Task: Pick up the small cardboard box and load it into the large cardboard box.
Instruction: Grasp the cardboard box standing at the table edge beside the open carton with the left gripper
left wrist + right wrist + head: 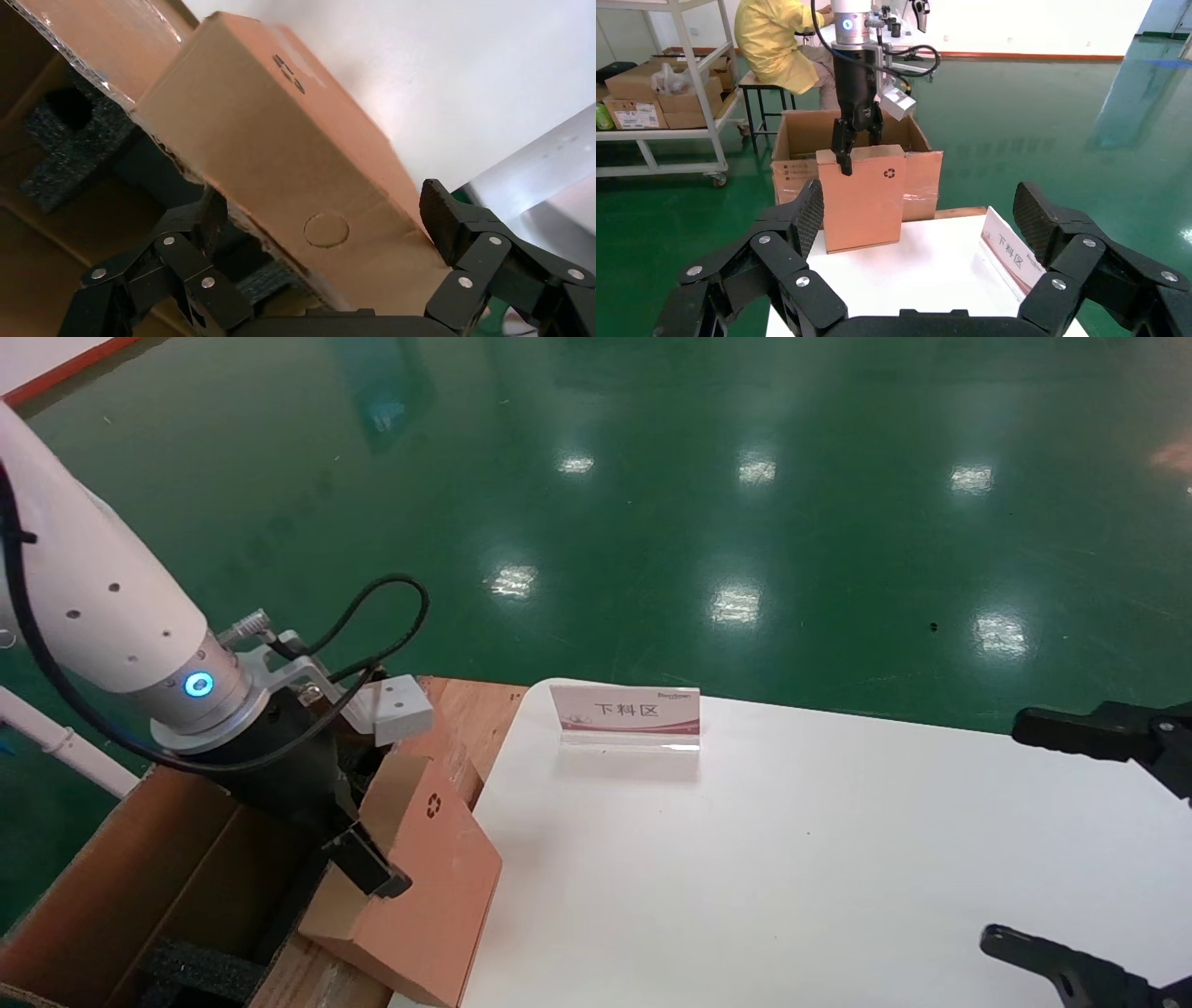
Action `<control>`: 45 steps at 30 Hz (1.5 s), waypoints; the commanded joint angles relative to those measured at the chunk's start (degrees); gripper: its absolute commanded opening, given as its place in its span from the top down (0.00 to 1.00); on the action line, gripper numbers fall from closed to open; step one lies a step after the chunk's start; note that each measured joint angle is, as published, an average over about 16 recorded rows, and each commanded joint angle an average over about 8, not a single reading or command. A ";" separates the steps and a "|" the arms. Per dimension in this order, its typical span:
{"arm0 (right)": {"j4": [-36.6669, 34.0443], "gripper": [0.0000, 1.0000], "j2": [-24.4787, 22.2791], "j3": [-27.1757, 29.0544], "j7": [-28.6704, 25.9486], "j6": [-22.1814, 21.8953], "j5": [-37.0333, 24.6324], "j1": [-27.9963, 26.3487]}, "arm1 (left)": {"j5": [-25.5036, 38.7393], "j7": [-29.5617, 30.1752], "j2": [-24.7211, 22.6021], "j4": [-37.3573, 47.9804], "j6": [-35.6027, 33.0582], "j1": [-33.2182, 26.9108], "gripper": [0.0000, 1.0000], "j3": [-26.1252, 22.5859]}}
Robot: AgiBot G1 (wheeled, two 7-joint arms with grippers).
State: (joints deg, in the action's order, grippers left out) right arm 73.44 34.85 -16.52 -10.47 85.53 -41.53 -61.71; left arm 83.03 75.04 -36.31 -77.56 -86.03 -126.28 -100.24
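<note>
At the desk edge, left claw is open around small cardboard box, tilted over large cardboard box rim; right claw spread wide, w/ nothing in it.

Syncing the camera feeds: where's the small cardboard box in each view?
Head: small box lower left, tilted, between the left claw's open fingers.
Left wrist: box fills the centre.
Right wrist: box centre, before the big carton.
Shared landmark: its black recycling mark.
</note>
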 commanded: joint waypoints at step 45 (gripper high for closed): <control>-0.01 1.00 0.00 0.00 0.00 -0.01 0.01 0.00 | -0.09 -0.27 -0.25 0.58 0.06 0.07 1.00 0.09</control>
State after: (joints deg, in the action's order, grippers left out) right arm 73.42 34.84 -16.53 -10.46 85.52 -41.51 -61.72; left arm 82.59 74.63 -36.62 -76.86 -85.96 -126.52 -99.88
